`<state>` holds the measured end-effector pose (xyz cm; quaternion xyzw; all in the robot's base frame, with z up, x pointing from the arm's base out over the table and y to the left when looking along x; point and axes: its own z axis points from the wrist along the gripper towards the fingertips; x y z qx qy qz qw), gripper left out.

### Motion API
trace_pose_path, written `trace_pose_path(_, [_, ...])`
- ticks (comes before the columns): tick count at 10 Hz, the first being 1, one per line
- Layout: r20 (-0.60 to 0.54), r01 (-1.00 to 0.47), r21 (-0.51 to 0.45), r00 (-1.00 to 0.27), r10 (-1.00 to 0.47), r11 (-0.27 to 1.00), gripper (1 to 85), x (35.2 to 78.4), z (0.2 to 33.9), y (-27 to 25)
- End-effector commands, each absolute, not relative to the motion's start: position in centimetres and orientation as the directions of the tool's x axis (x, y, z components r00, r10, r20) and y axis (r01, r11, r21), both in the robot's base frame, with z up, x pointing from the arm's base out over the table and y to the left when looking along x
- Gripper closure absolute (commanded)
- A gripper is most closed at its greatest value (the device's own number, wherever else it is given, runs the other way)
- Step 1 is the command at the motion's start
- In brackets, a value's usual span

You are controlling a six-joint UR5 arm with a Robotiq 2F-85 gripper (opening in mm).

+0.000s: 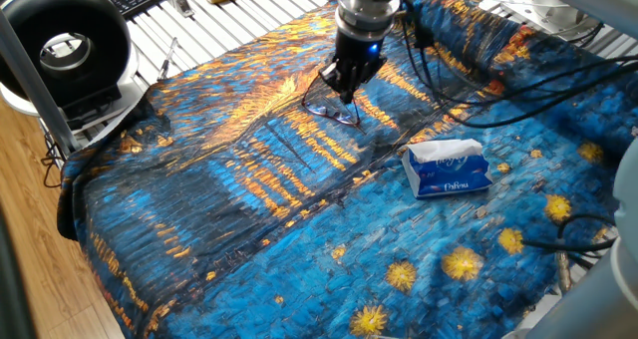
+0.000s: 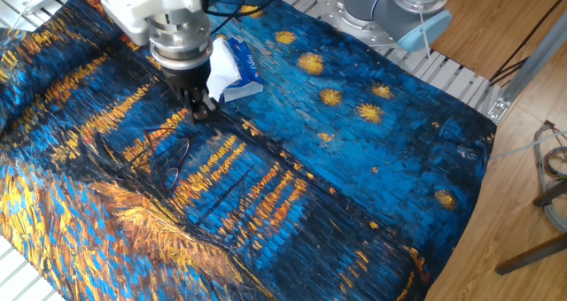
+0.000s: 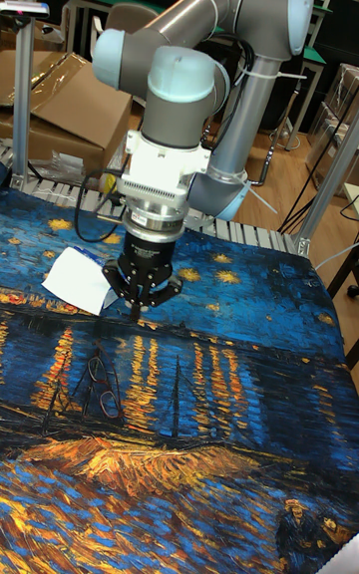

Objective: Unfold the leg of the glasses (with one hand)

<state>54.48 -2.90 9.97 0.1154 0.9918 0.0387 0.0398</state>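
Painted cloth [image 1: 299, 229]: end effector [image 2: 202, 111] vertical, fingertips close together, grip empty, well above the cloth near glasses [image 2: 173, 159].

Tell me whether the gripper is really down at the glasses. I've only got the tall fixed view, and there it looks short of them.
Observer: In one fixed view the gripper has its tips right at the edge of the glasses. But it is really still well above them.
Operator: Is the tissue pack crowding it?
Observer: No. That view shows the pack well apart, with bare cloth between it and the gripper.
Operator: Which side of the glasses are the tips on?
Observer: In the other fixed view they are on the pack's side. They hold no leg.
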Motion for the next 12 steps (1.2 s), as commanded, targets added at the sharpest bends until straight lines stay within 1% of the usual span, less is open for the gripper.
trace_pose_path(1, [-0.042, 0.310, 0.130, -0.947, 0.317, 0.942, 84.7, 54.7, 8.8, -0.4])
trace_pose_path(3, [-0.037, 0.239, 0.032, -0.970, 0.240, 0.971, 84.7, 53.5, 8.0, -1.7])
trace_pose_path(4, [-0.062, 0.229, 0.012, -0.971, 0.230, 0.973, 84.7, 53.7, 7.3, -1.2])
trace_pose_path(6, [-0.081, 0.233, 0.011, -0.969, 0.233, 0.972, 84.7, 54.0, 6.7, -0.7])
trace_pose_path(12, [-0.107, 0.201, 0.009, -0.974, 0.201, 0.979, 84.7, 54.3, 5.8, -1.8])
